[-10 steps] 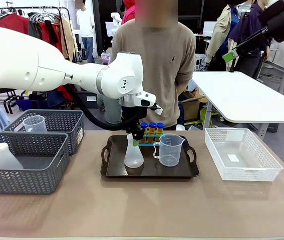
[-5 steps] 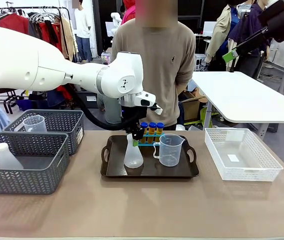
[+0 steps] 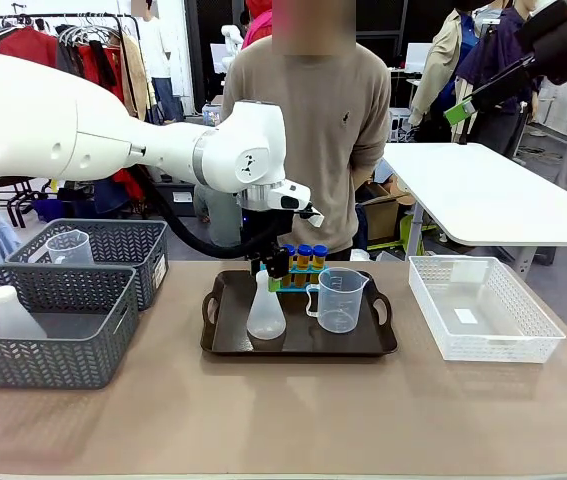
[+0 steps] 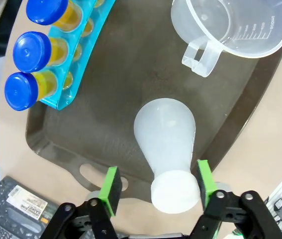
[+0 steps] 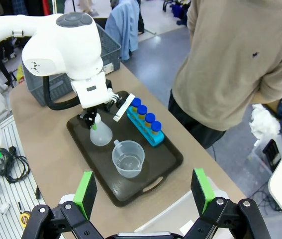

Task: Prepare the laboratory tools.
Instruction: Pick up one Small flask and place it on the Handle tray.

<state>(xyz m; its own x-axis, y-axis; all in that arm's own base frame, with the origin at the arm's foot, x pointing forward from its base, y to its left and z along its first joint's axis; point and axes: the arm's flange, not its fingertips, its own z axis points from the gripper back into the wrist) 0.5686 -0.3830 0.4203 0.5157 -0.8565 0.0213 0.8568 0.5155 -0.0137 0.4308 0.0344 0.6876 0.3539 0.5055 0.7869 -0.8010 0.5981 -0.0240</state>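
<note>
We take the dark brown tray on the desk as our landmark. On it stand 3 of the tools: the conical flask toward its left end, the measuring beaker to the flask's right, and the blue rack with blue-capped tubes along the tray's far edge.

Our left gripper hangs directly above the flask. In the left wrist view its jaws stand apart, 1 green pad on each side of the flask's neck, with a clear gap on the left pad's side; we cannot tell whether the right pad touches. We judge the step in hand to be the release of the flask just set on the tray. The next move calls for a straight lift clear of the neck without tipping it.

The flask stands upright, long axis vertical, mouth pointing up at the wrist. The beaker also stands upright, its handle toward the flask.

Our right gripper is held high well to the right of the tray, jaws wide apart and holding nothing.
</note>
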